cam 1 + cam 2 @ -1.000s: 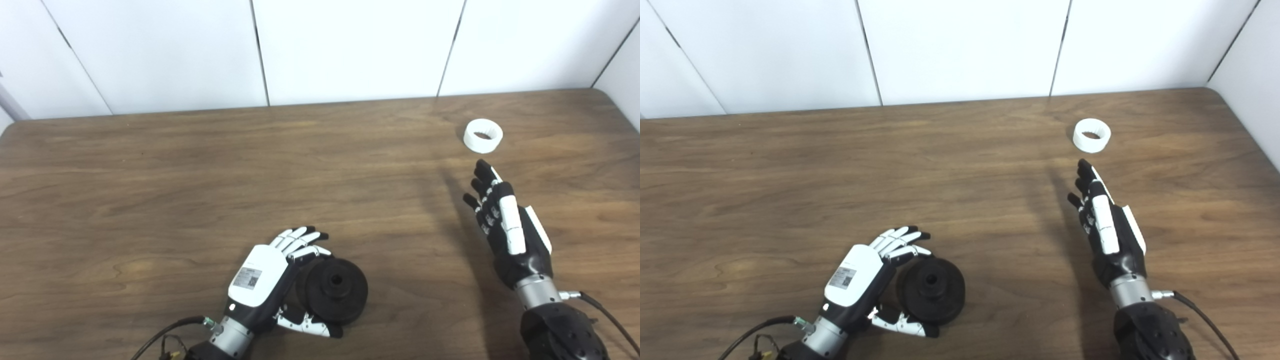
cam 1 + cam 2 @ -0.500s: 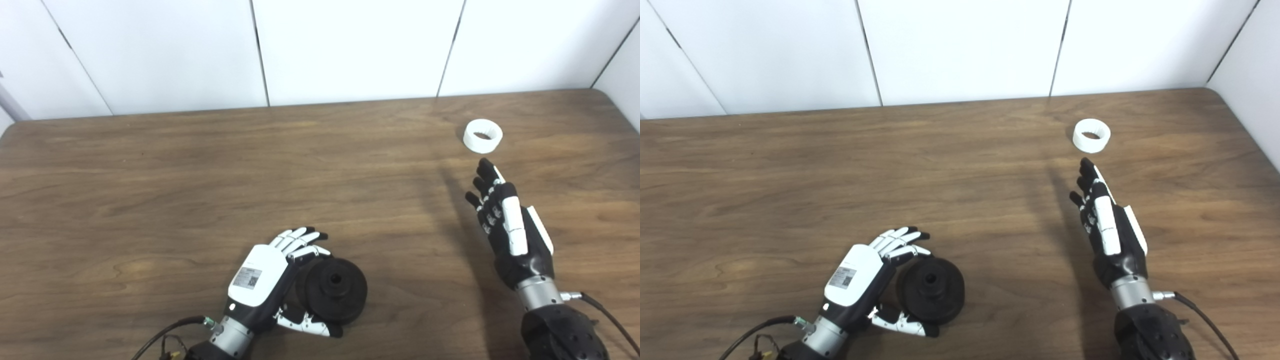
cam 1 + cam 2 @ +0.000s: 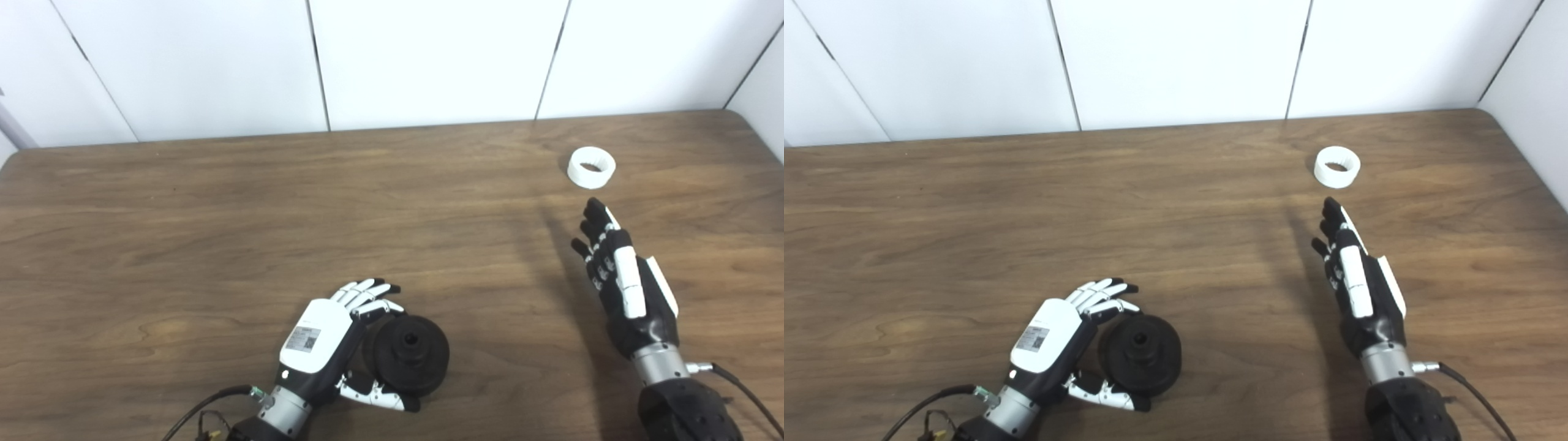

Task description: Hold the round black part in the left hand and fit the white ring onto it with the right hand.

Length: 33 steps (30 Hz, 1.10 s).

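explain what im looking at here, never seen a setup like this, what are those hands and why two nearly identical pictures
These are two robot hands at a wooden table, seen from two cameras side by side on the robot's head, so the pictures nearly match. The left hand is cupped around a round black part that rests on the table, fingers above it and thumb below. The right hand is open and holds nothing, its fingers pointing toward a white ring lying farther back, not touching it. White wall panels stand behind.
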Motion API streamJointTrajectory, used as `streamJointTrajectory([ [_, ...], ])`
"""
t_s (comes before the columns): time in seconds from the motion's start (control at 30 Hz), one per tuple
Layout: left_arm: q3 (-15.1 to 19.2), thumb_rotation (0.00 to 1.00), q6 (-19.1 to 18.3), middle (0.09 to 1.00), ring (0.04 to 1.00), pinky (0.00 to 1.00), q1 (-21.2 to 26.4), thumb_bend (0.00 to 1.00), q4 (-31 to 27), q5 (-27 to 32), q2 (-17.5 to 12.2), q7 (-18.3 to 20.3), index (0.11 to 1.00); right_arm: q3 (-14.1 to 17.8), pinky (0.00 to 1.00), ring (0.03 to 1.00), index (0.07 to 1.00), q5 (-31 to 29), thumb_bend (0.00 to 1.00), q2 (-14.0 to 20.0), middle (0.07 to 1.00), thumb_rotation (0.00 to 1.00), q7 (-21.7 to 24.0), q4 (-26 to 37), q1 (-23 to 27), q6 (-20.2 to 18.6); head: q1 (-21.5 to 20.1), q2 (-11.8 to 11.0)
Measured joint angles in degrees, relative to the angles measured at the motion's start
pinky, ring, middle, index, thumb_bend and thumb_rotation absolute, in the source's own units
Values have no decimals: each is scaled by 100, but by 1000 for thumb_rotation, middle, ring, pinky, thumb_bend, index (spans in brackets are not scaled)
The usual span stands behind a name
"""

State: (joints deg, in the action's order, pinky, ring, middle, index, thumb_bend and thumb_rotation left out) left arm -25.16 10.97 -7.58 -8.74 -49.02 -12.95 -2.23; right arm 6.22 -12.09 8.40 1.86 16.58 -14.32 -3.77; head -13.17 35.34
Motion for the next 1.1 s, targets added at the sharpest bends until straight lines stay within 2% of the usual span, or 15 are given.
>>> streamJointTrajectory([
  [0.2,14,174,63,841,882,858,0,867,34,13,0,-72,593,-79,966,974,949,96,597,-19,976,905,-3,-163,-41,244,-370,-299],
  [0.33,21,158,121,832,874,849,0,874,60,17,-4,-147,588,-128,965,966,944,164,591,-33,970,881,-24,-307,-39,482,-441,-466],
  [0.4,24,150,133,836,879,862,1,875,76,22,-4,-163,586,-155,953,956,937,176,594,-40,962,872,-50,-340,-39,554,-519,-650],
  [0.53,26,140,156,837,882,869,4,877,104,31,-3,-205,584,-200,940,955,933,221,602,-50,960,870,-120,-405,-39,661,-537,-730],
  [0.57,25,135,169,835,881,869,6,878,113,31,-3,-220,582,-212,941,957,935,228,604,-51,963,871,-134,-413,-40,674,-563,-809],
  [0.7,26,129,248,834,877,863,11,878,134,35,-3,-260,576,-235,931,954,934,242,615,-52,960,871,-177,-431,-39,695,-590,-801],
  [0.77,27,118,266,834,878,864,13,887,137,35,-1,-269,572,-237,931,956,933,242,620,-52,960,869,-185,-433,-39,695,-599,-687],
  [0.93,39,126,290,841,891,887,9,878,137,43,6,-257,576,-238,932,952,927,239,622,-51,959,870,-187,-431,-41,695,-599,-642],
  [1.1,56,133,288,842,892,890,-1,880,128,45,15,-240,580,-232,954,958,913,226,632,-50,957,813,-188,-410,-54,685,-634,-563],
])
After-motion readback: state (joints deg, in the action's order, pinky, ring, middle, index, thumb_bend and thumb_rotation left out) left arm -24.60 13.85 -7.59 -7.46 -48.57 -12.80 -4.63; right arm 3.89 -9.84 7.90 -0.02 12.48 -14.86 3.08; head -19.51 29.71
